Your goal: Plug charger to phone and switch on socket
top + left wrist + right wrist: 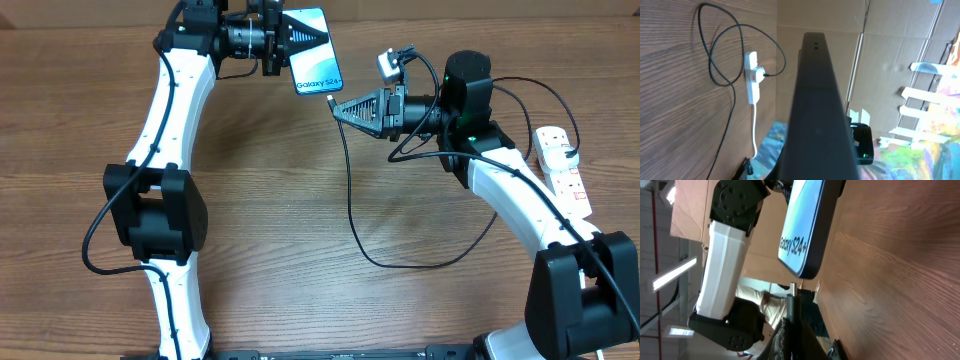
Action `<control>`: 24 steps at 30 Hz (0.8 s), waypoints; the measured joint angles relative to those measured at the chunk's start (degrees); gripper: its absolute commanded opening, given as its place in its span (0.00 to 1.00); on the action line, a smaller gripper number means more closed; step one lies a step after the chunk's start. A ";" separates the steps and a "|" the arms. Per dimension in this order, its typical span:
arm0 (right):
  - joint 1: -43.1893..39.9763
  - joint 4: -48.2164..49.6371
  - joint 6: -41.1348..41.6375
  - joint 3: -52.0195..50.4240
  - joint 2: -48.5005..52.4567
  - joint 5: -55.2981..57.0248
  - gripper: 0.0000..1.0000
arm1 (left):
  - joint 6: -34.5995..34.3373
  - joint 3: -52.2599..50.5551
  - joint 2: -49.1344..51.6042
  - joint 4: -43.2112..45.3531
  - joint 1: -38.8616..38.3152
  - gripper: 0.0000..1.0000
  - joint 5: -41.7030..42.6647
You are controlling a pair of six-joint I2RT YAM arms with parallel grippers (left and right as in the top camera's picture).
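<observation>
Phone [315,55]: clamped in L gripper [283,42], blue screen reads "Galaxy S24"
Charger [350,190]: tip pinched by R gripper [338,106], phone just beside at 11 o'clock, not touching

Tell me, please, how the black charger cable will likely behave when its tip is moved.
Probably floppy: the charger lies in loose loops, so it should trail the right gripper. Likely light, being thin. Only the pinched tip seems stiff enough to aim at the phone.
</observation>
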 measured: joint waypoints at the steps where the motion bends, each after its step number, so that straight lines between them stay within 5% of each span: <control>1: 0.07 0.00 0.04 0.00 0.00 0.33 0.04 | -0.39 0.00 0.00 0.52 -0.09 0.04 -0.02; 24: 1.07 0.31 1.20 0.00 0.00 2.14 0.04 | -1.64 0.00 0.00 1.60 -0.46 0.04 -0.72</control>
